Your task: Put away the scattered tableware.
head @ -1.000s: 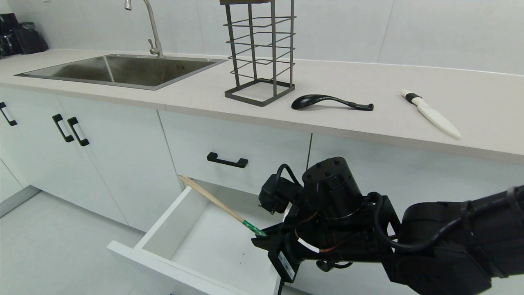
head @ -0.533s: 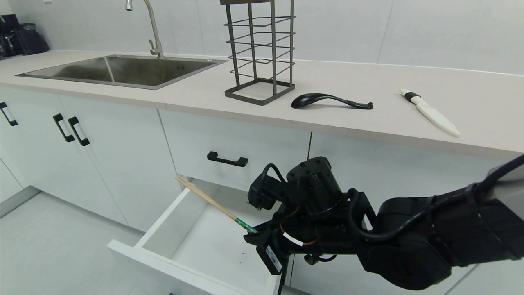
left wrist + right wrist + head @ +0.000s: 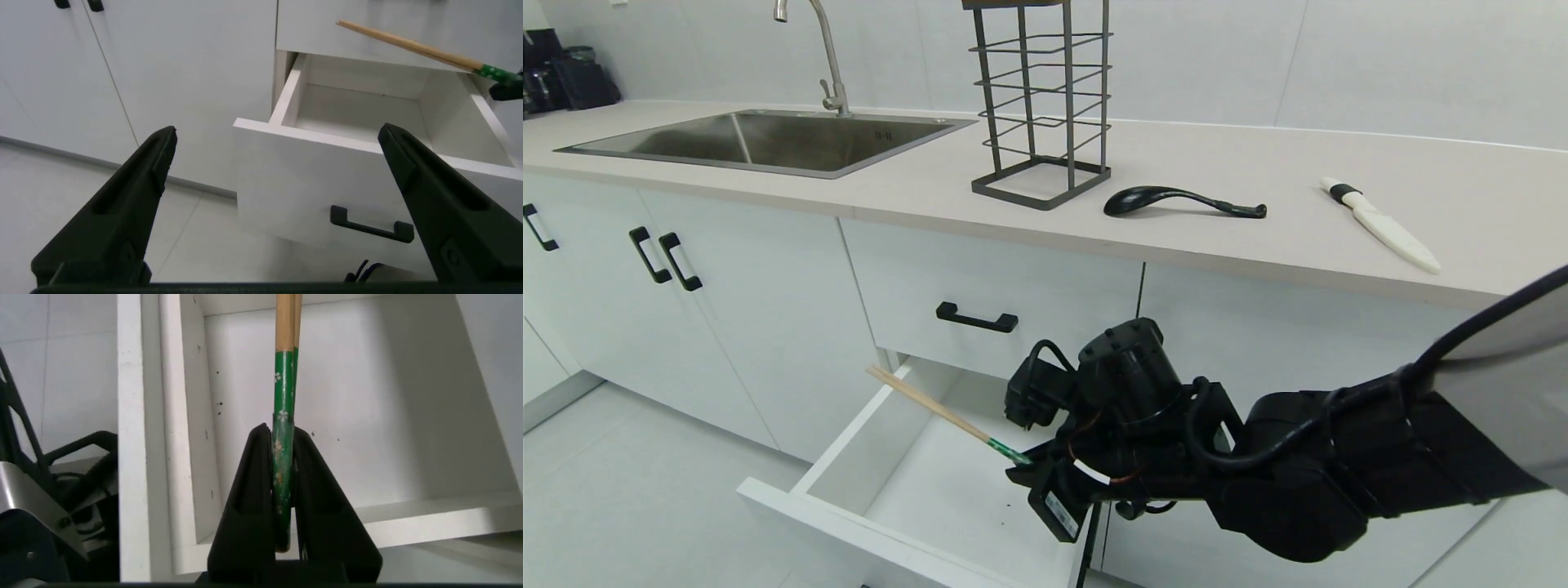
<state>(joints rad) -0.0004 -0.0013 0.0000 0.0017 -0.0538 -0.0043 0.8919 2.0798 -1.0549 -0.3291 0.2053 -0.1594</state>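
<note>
Chopsticks (image 3: 935, 407) are sliding lower and further over the drawer (image 3: 849, 516), right gripper (image 3: 1023, 467) pinching their green end tight, so you're likely nearing the release.

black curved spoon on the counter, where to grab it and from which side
Probably the thin handle, about midway, coming from above with fingers across it. The black curved spoon lies on the beige countertop, and its handle seems to arch off the surface there; the bowl is wider and sits low.
</note>
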